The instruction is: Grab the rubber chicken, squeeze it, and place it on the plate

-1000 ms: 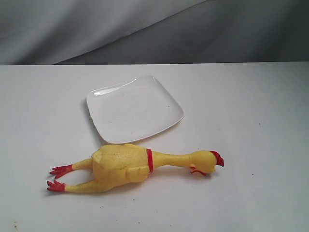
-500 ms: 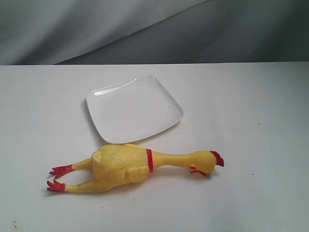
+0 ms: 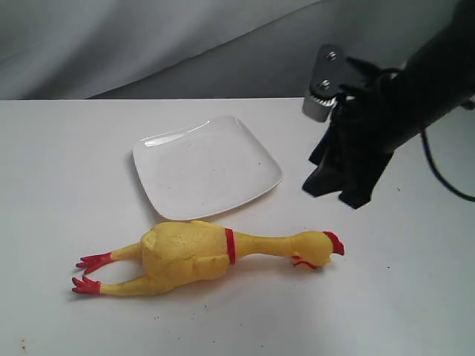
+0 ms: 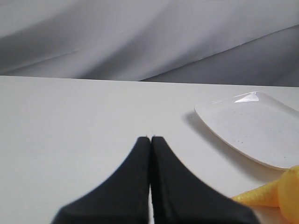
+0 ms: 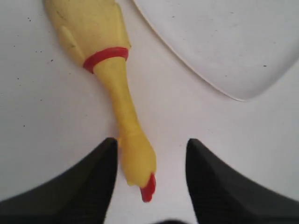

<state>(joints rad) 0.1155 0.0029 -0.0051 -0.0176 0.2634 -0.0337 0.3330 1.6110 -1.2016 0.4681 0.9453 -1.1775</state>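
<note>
The only dish out is the plate (image 3: 208, 167), white and glossy, square with rounded corners, sitting on the white table (image 3: 415, 282) toward the back, in front of a grey cloth backdrop (image 3: 148, 44). Its shallow well shows nothing but glaze and a few tiny dark specks.

The rubber chicken (image 3: 193, 256) lies on the table, on the near side of the plate and not on it. Its fat yellow body comes right up to the plate's front edge, and I cannot tell whether the two touch. Farther along, the neck is clearly apart from the rim.

The toy is stretched out flat. In the exterior view its long axis runs across the table from left to right, roughly level with the table's front edge. The two red feet (image 3: 87, 274) are at the left end, with the legs straight out behind. The red neck band sits right of the body, then comes the long neck, and the head with its red comb and beak points right.

The right gripper (image 3: 335, 191) hangs over the table off the plate's right corner, beyond the chicken's head. Its black fingers are about half open and hold nothing. Its own camera looks down between them at the chicken's head and neck (image 5: 112, 88), with a corner of the plate (image 5: 224, 42) beyond.

The left gripper (image 4: 150, 138) is clenched tight, fingertip against fingertip, with nothing between. It sits well above bare table, with the plate (image 4: 252, 130) and a bit of yellow chicken (image 4: 275, 193) off to one side.
</note>
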